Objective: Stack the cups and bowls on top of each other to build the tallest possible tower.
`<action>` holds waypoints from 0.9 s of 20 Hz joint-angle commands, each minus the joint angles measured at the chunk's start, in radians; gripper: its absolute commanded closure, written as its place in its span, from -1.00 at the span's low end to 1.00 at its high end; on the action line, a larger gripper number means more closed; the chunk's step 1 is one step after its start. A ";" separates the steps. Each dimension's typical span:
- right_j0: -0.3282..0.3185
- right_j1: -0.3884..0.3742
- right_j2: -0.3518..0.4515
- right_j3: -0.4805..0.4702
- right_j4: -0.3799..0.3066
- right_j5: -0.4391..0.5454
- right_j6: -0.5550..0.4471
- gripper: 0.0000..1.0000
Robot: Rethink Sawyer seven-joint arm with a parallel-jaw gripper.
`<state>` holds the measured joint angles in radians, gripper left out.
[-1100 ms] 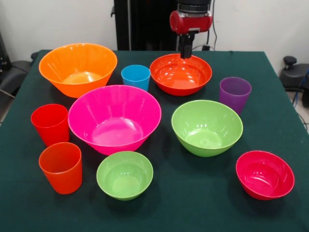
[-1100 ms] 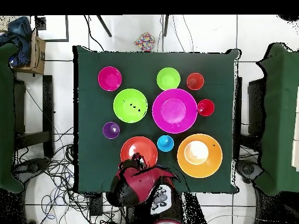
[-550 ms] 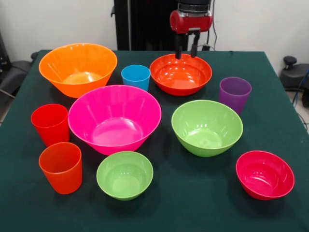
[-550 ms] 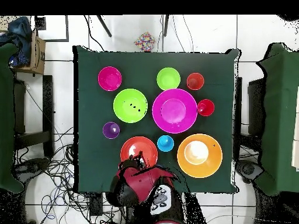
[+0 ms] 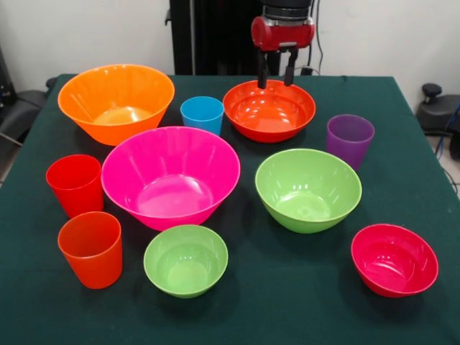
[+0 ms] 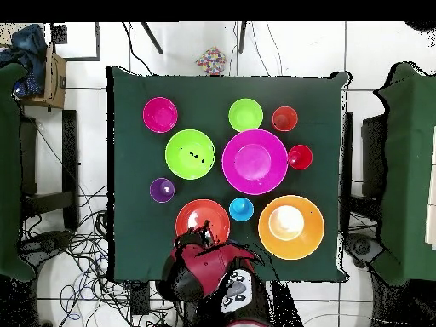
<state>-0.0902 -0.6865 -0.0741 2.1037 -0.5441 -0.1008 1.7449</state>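
the table (image 5: 402, 316) is covered in dark green cloth, and nothing is stacked yet, so there is no tower. the big pink bowl (image 5: 171, 176) sits in the middle. the big orange bowl (image 5: 116, 100) is by the far left corner. the flat red-orange bowl (image 5: 269, 109) sits at the far edge, shiny and wide.

the pincer (image 5: 274, 72) hangs right over that bowl's far rim with its two black fingers apart and nothing in them. i think it is about to move away to the left, leaving this bowl. to grab a rim well, it should go straight down with one finger inside the rim and one outside, then squeeze gently, because the shiny plastic looks slippery.

the blue cup (image 5: 202, 114) stands just beside the bowl, so the pincer should lift slowly.
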 commanded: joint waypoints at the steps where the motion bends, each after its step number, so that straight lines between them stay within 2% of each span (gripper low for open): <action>1: 0.023 0.101 -0.026 -0.029 -0.008 -0.017 0.122 -1.00; 5: -0.074 0.090 -0.021 -0.015 -0.081 -0.020 0.077 -1.00; 10: -0.113 0.126 -0.073 -0.045 -0.134 -0.060 0.057 -1.00; 13: -0.154 0.135 -0.087 -0.044 -0.171 -0.134 0.068 -1.00; 18: -0.172 0.134 -0.079 -0.071 -0.197 -0.113 0.061 -1.00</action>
<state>-0.2458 -0.6088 -0.1996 2.1031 -0.6747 -0.1742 1.7449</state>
